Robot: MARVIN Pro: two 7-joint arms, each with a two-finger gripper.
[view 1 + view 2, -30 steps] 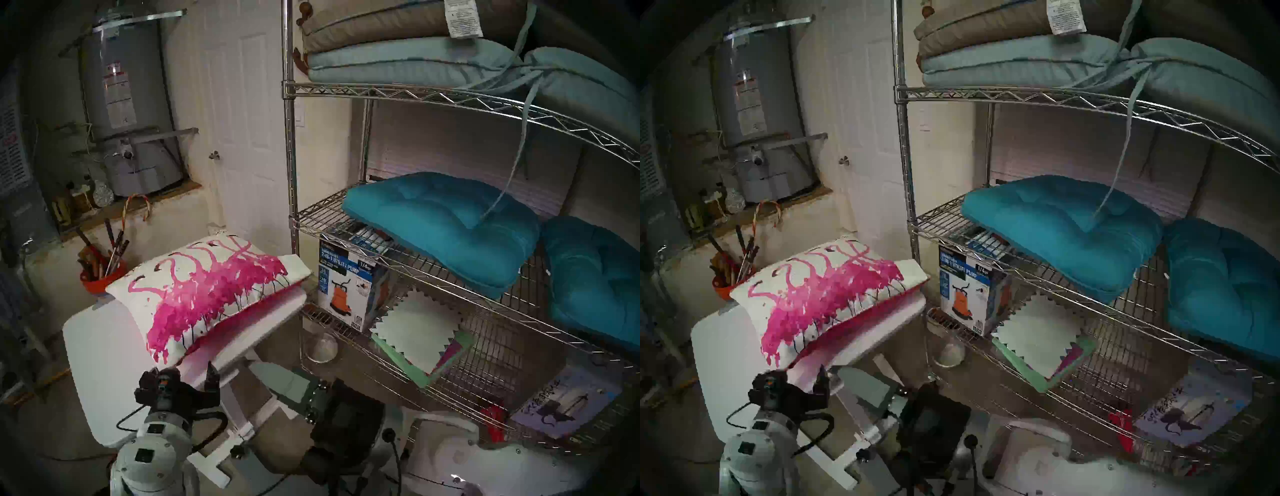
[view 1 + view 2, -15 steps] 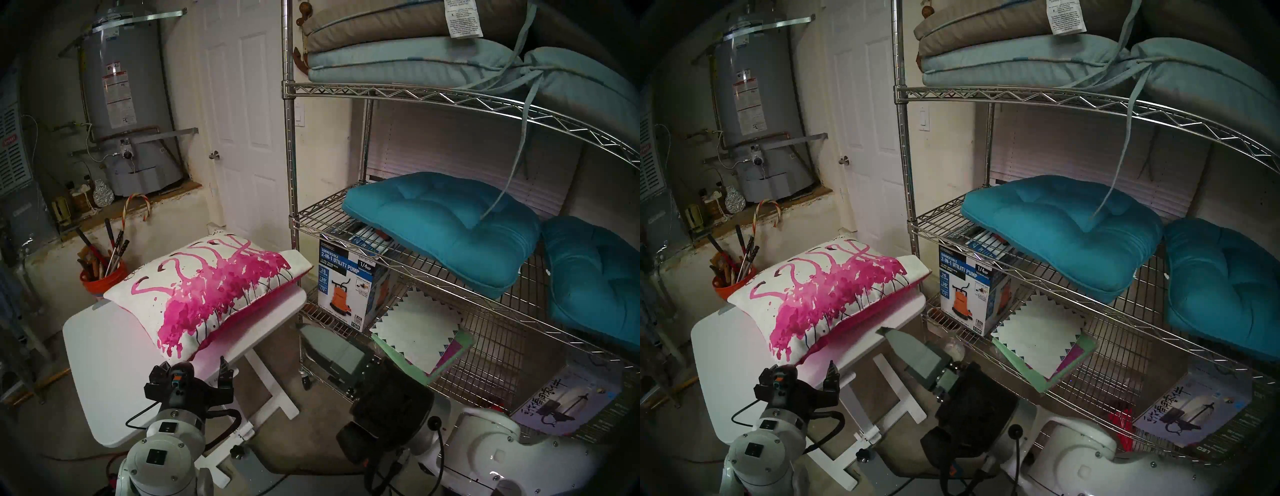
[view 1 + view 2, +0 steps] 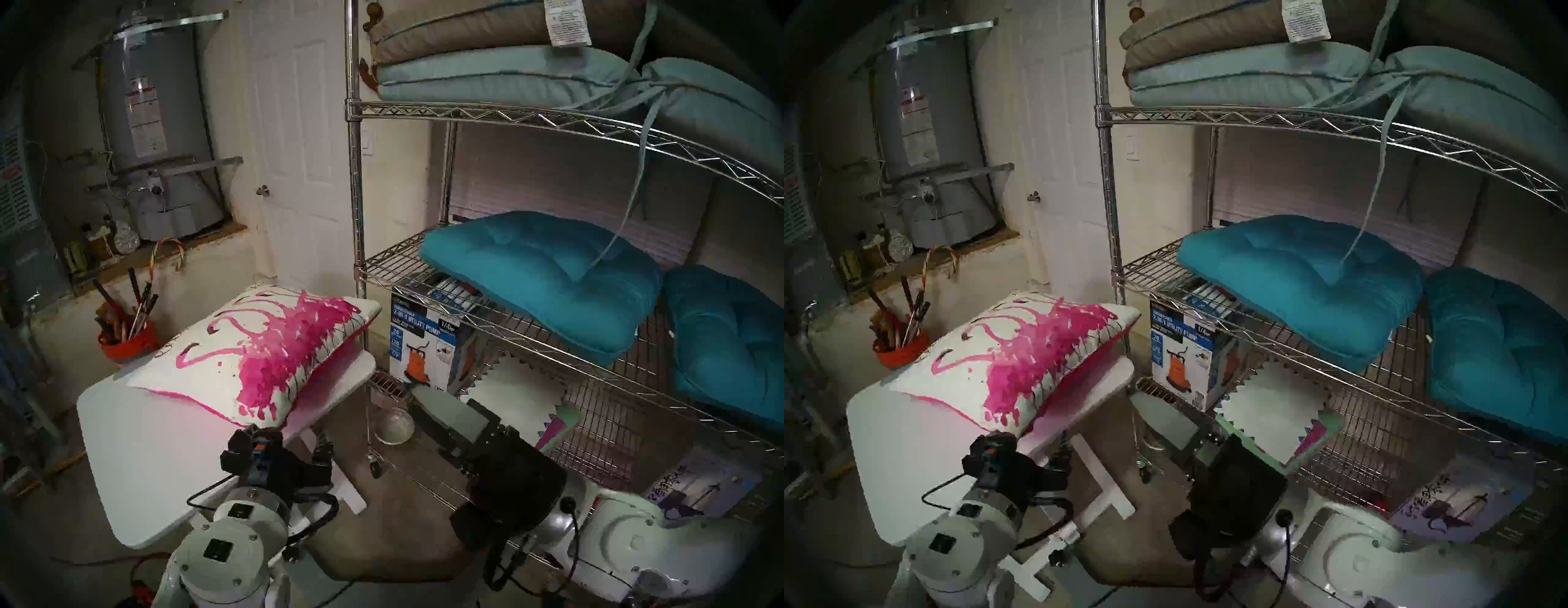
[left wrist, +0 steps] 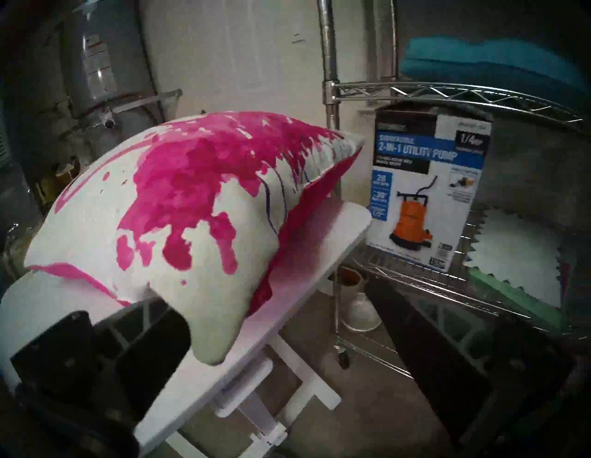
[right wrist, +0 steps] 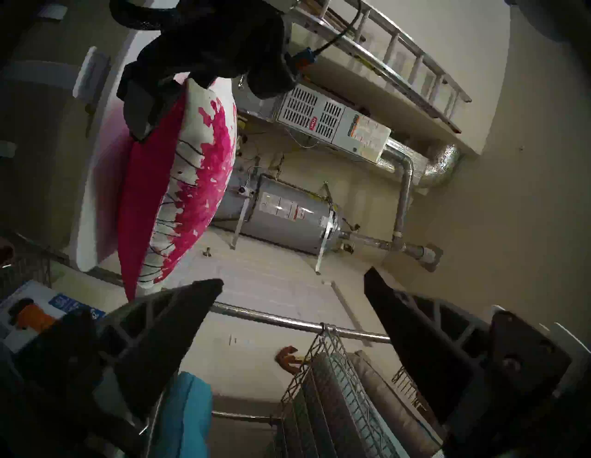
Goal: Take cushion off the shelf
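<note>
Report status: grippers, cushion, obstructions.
Left gripper open, at the flamingo cushion's near corner. Right gripper open, empty, beside the wire shelf. Cushion lying on the white table. Nothing blocking.

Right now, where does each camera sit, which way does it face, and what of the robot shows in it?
Head pair: high, looking down at the cushion on the white table beside the shelf; both arms show.
Left wrist: low, facing the cushion's near corner; left gripper open.
Right wrist: turned sideways, facing the water heater; right gripper open, left gripper above.
All share the cushion.
</note>
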